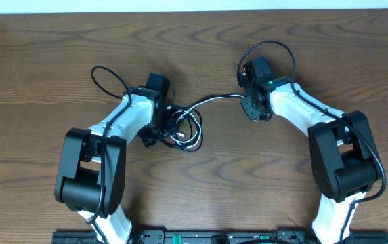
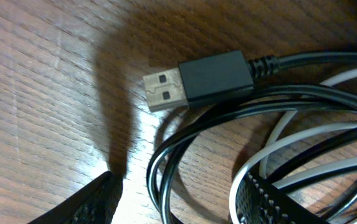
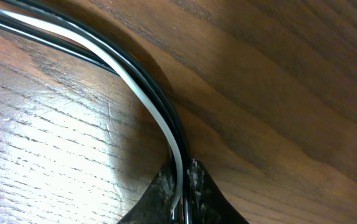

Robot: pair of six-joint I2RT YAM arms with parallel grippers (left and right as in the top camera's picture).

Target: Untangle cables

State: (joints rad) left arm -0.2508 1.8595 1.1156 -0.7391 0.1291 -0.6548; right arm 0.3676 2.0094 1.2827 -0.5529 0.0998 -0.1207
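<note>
The cables lie as a small tangled bundle [image 1: 188, 132] of black and white cords on the wooden table. A white and a black strand [image 1: 214, 100] stretch from the bundle to my right gripper [image 1: 256, 112]. In the right wrist view that gripper [image 3: 181, 194] is shut on the white cord [image 3: 138, 93] and the black cords beside it. My left gripper [image 1: 153, 134] sits at the bundle's left edge. In the left wrist view it [image 2: 178, 205] is open, with black and white loops [image 2: 166, 168] lying between its fingers. A black USB plug [image 2: 197, 81] lies just ahead of them.
The wooden table [image 1: 45, 54] surrounds the bundle, with its far edge along the top of the overhead view. The thick black wires fixed to each arm loop up behind both wrists [image 1: 109, 78].
</note>
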